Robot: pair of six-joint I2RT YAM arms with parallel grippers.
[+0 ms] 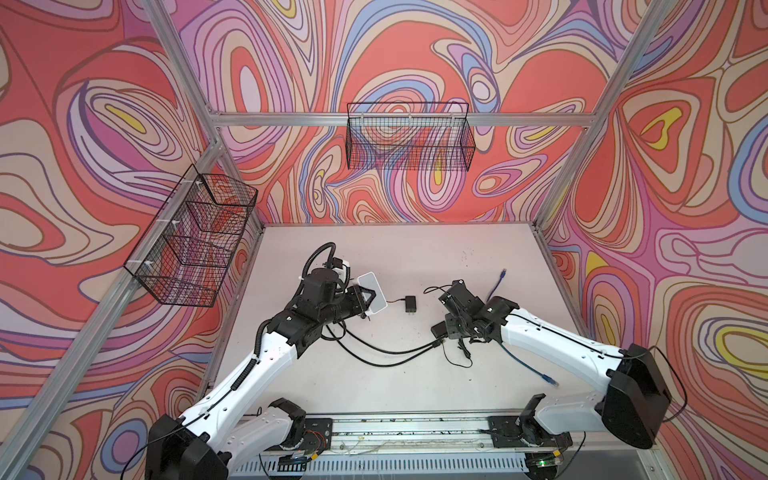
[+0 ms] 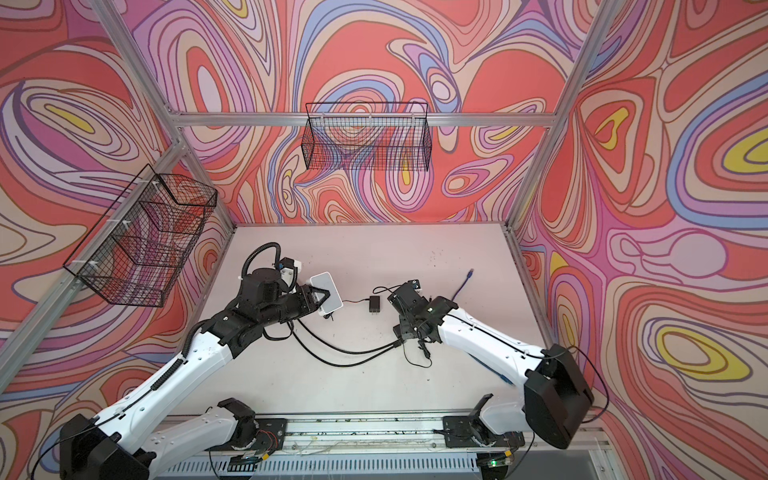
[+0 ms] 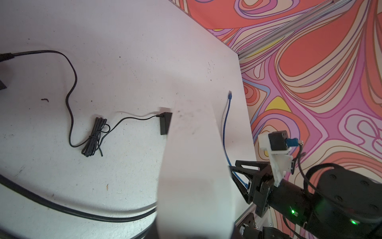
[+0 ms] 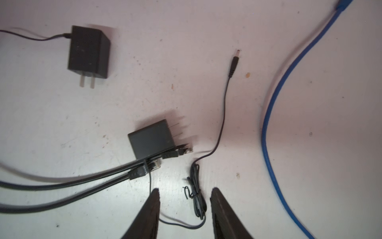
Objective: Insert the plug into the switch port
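Plug (image 4: 234, 64) ahead of right gripper (image 4: 185, 189) (jaws parted), left gripper (image 1: 370, 300) holding switch (image 1: 374, 284)

My right claw (image 4: 185, 189) is black, over a pale pinkish tabletop (image 4: 206, 31) flecked with dark specks. Ahead of it lies a thin black barrel plug (image 4: 233, 64); to its right, a bright blue round cable (image 4: 265, 124). My left claw (image 1: 370, 300) grips a white rounded plastic switch box (image 1: 371, 284). Beyond, printed walls (image 1: 415, 62) swirl red, lilac, blue, yellow.

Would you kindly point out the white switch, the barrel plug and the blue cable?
white switch (image 1: 371, 281): in a top view, its bare upper face.
barrel plug (image 4: 234, 63): right wrist view, its black sleeve.
blue cable (image 4: 265, 134): right wrist view, its curved middle.
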